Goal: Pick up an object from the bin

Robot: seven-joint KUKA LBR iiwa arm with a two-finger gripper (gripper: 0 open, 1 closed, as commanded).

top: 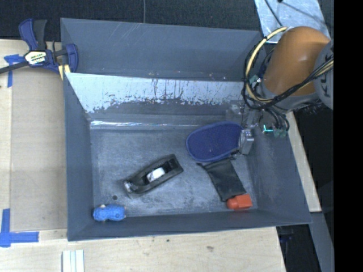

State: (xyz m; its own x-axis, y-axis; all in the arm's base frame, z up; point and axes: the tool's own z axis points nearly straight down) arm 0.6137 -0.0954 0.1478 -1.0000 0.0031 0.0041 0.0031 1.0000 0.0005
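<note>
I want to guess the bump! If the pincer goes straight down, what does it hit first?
Probably the right edge of the blue oval thing, since the pincer is right at it. Depth is unclear, so it might slip past onto the bin floor.

We are seeing the grey bin (79, 169) under soft, fairly dim light that is falling from above. Its back wall (164, 86) is catching the most light and showing pale, while the floor is giving back a dull sheen. The orange cover (295, 52) is carrying a broad, soft highlight. The black tool (154, 174) and the blue oval thing (214, 141) are casting only faint, short shadows.
</note>
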